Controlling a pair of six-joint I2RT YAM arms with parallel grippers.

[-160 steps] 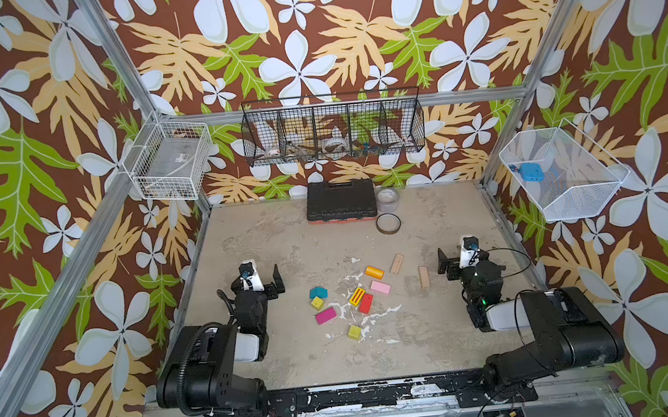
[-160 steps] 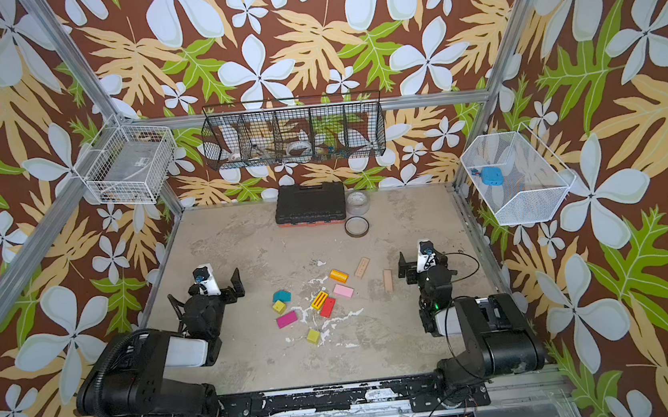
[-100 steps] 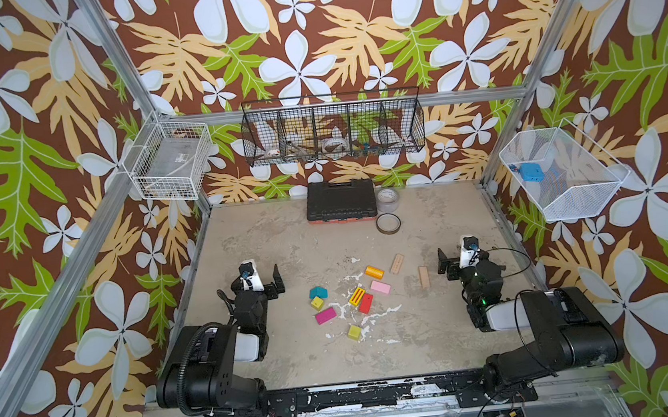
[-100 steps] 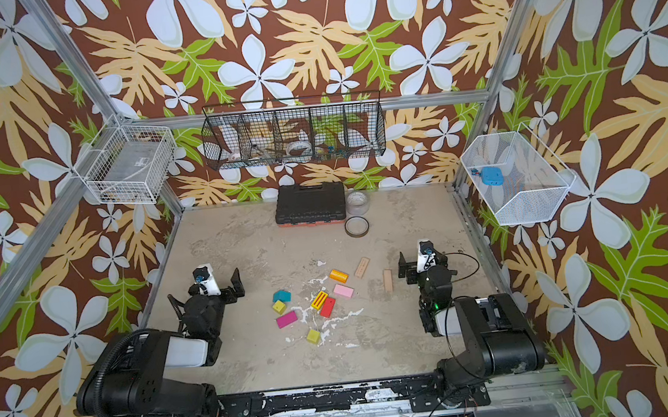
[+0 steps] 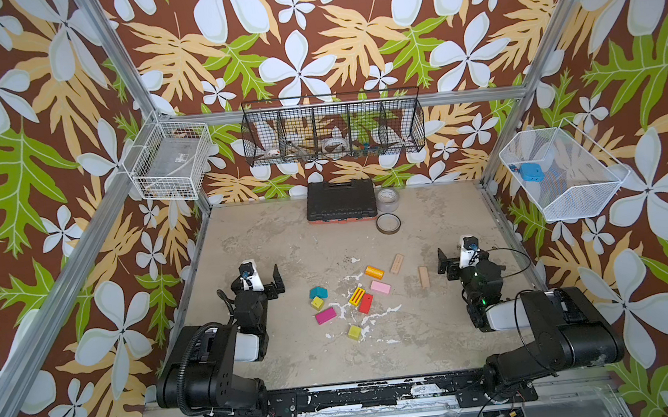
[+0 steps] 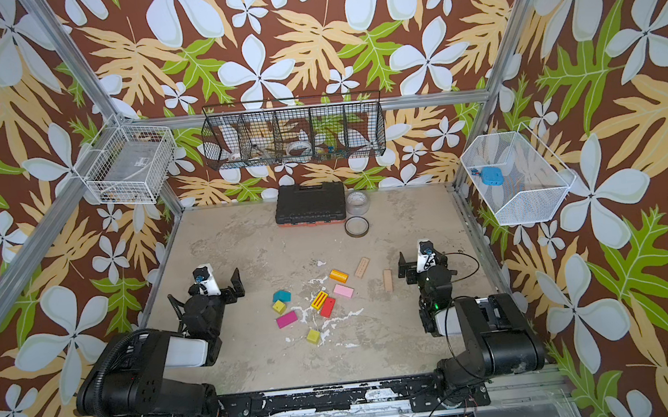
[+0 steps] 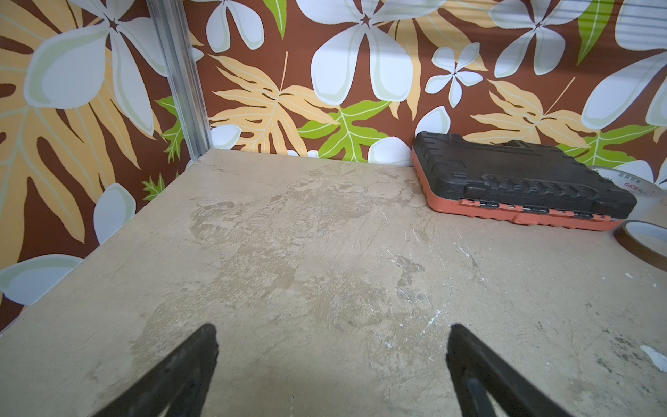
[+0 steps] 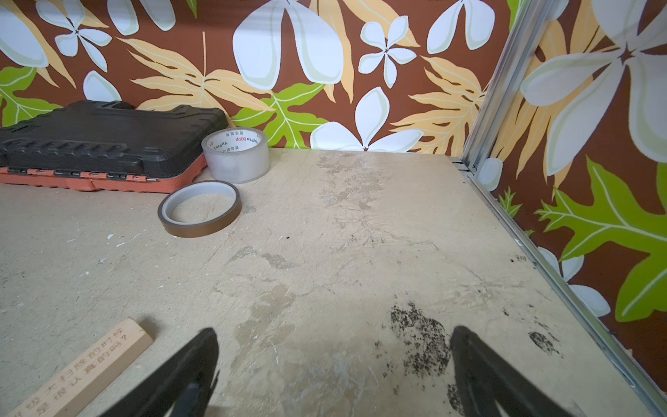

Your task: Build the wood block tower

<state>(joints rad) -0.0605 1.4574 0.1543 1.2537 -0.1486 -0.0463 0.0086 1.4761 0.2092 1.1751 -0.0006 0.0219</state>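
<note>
- left gripper (image 7: 332,339): jaws spread wide, gripping nothing, over the bare table (image 7: 288,252), front-left of the black case (image 5: 340,200);
- right gripper (image 8: 334,341): jaws equally wide, empty, front-right of the case;
- the blocks lie loose and unstacked in front of the case, between the grippers: teal roof block (image 5: 318,292), magenta block (image 5: 325,315), red block (image 5: 365,303), orange cylinder (image 5: 374,272), tan plank (image 5: 423,277) nearest the right gripper;
- black wire basket (image 5: 333,157), above the case, holds a white tape roll (image 5: 333,145) among small items too small to tell; white mesh basket (image 5: 574,203), right of the case, holds a blue object (image 5: 527,172).
</note>
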